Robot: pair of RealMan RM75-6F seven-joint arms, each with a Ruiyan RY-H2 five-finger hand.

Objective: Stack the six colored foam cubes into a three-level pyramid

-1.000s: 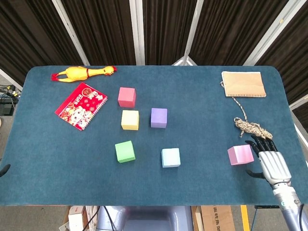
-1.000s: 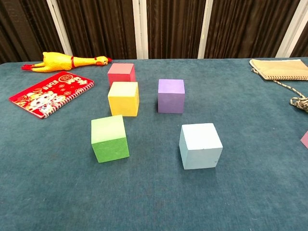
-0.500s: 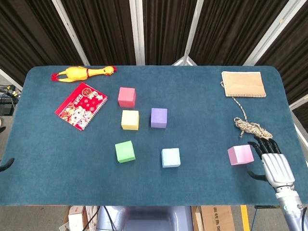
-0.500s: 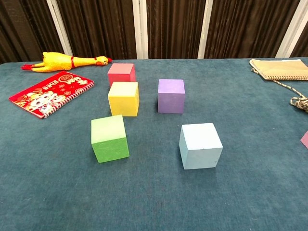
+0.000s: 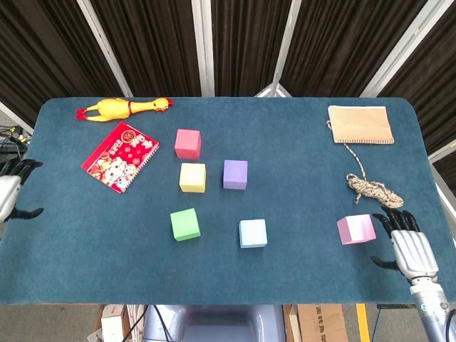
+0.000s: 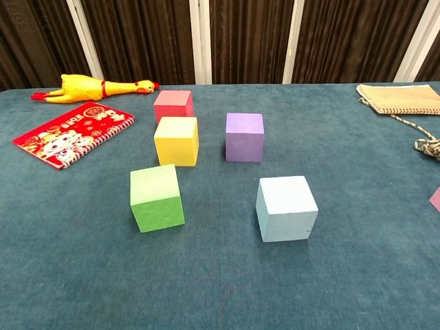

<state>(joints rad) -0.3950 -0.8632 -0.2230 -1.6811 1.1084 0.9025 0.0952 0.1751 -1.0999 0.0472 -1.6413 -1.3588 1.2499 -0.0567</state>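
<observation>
Six foam cubes lie apart on the blue table (image 5: pixel 299 271): red (image 5: pixel 187 143), yellow (image 5: pixel 192 177), purple (image 5: pixel 235 174), green (image 5: pixel 184 224), light blue (image 5: pixel 253 233) and pink (image 5: pixel 355 229). In the chest view the red (image 6: pixel 172 105), yellow (image 6: pixel 177 140), purple (image 6: pixel 245 136), green (image 6: pixel 157 197) and light blue (image 6: pixel 287 207) cubes show; only a corner of the pink cube (image 6: pixel 436 199) shows at the right edge. My right hand (image 5: pixel 407 246) is open, fingers spread, just right of the pink cube without touching it. My left hand (image 5: pixel 12 194) is open at the table's left edge, holding nothing.
A yellow rubber chicken (image 5: pixel 125 108) and a red notebook (image 5: pixel 120 156) lie at the back left. A tan spiral notebook (image 5: pixel 360 124) sits at the back right, its cord ending in a knotted bundle (image 5: pixel 373 189) just behind the pink cube.
My left hand has come up into view at the left edge of the table. My right hand has drawn back slightly toward the front edge, away from the pink cube.
</observation>
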